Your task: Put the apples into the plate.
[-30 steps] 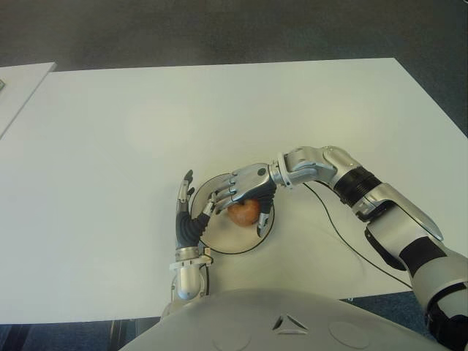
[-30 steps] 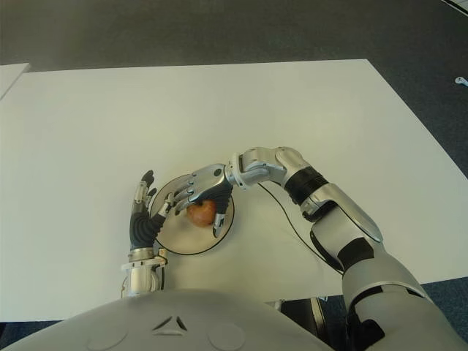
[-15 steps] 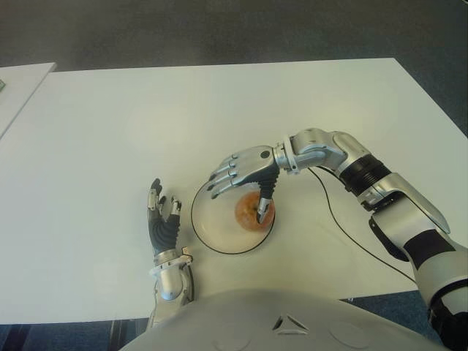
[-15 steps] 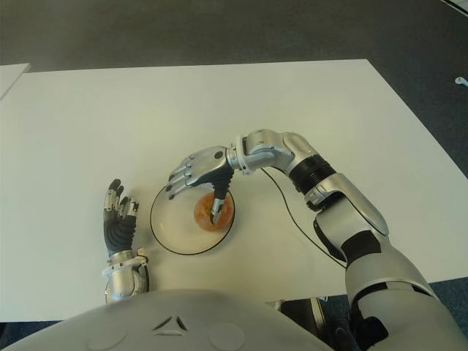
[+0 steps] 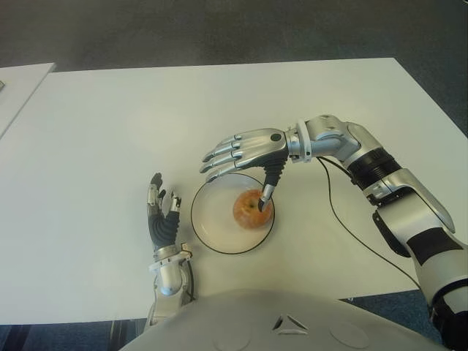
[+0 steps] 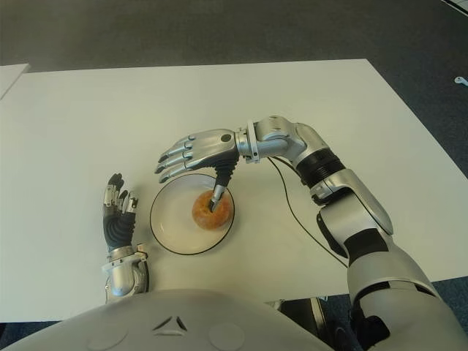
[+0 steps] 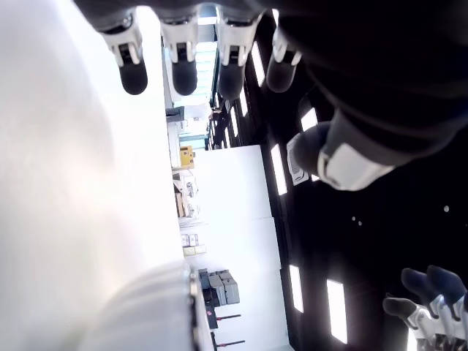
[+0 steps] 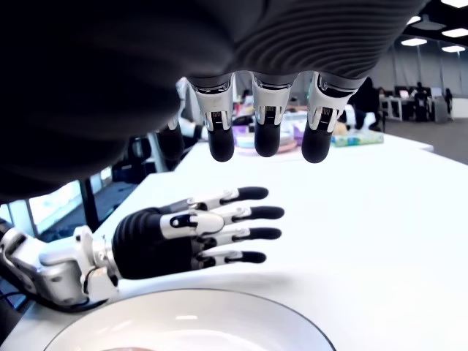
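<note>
A reddish apple (image 5: 251,209) lies in the right half of the white plate (image 5: 213,225) near the table's front edge. My right hand (image 5: 245,159) hovers just above the plate's far side, fingers spread and holding nothing; its thumb hangs down over the apple's top. My left hand (image 5: 162,218) stands to the left of the plate, fingers straight and apart, and it also shows beyond the plate rim (image 8: 183,311) in the right wrist view.
The white table (image 5: 110,146) stretches wide behind and to both sides. A thin black cable (image 5: 344,227) runs from my right forearm across the table to the right of the plate. A second white surface (image 5: 18,84) shows at the far left.
My right hand let go of the apple, opened and rose off it. My left hand drew away from the plate's rim to the left.
</note>
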Controlling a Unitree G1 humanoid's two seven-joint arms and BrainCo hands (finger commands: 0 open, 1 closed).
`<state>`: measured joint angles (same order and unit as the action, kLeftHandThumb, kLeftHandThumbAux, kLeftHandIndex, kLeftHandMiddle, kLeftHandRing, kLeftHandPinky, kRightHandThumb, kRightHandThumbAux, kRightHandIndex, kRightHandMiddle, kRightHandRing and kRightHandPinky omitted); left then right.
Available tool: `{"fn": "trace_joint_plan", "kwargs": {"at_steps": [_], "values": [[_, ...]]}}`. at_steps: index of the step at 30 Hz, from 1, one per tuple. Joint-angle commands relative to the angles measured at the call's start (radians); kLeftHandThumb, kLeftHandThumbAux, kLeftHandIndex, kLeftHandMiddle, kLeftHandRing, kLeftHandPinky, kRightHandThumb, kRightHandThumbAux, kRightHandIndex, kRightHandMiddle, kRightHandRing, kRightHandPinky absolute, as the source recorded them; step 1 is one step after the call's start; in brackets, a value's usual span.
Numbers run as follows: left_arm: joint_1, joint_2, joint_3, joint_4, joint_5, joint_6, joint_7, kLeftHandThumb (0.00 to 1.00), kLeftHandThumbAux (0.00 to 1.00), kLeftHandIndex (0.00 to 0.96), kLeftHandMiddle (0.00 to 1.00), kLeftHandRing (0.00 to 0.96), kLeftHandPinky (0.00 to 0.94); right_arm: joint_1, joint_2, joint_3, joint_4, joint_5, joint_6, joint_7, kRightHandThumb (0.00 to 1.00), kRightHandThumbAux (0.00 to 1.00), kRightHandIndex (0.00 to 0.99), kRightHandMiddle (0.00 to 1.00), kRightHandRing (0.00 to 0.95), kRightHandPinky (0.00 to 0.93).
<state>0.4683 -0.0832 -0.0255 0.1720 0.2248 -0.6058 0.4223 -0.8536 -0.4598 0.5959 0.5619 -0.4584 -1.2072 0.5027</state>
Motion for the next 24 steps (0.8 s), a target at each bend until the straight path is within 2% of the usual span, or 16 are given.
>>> {"fn": "trace_joint_plan", "kwargs": {"at_steps": [1,9,13,19,24], "values": [[0.015,-0.037,0.013,0.036,0.007,0.063,0.026,0.000,0.488,0.074,0.077,0.078,0.084,-0.025,0.010,-0.021,0.027,0.025,-0.010,-0.005,0.049,0.299,0.000,0.000,0.000,0.000],[0.009,-0.051,0.008,0.031,-0.008,0.073,0.032,0.000,0.505,0.078,0.075,0.075,0.083,-0.049,0.020,-0.050,0.057,0.037,-0.010,-0.010,0.063,0.295,0.000,0.000,0.000,0.000],[0.014,-0.045,0.001,0.024,-0.005,0.058,0.025,0.000,0.526,0.097,0.079,0.072,0.071,-0.098,0.021,-0.081,0.103,0.068,-0.003,-0.014,0.074,0.295,0.000,0.000,0.000,0.000],[0.017,-0.042,-0.004,0.015,-0.013,0.060,0.012,0.000,0.530,0.114,0.077,0.064,0.050,-0.115,0.028,-0.112,0.128,0.107,0.022,-0.007,0.082,0.296,0.000,0.000,0.000,0.000],[0.022,-0.043,-0.007,0.005,-0.011,0.077,0.013,0.000,0.525,0.123,0.078,0.060,0.034,-0.130,0.012,-0.131,0.148,0.174,0.051,0.031,0.091,0.290,0.000,0.000,0.000,0.000]]}}
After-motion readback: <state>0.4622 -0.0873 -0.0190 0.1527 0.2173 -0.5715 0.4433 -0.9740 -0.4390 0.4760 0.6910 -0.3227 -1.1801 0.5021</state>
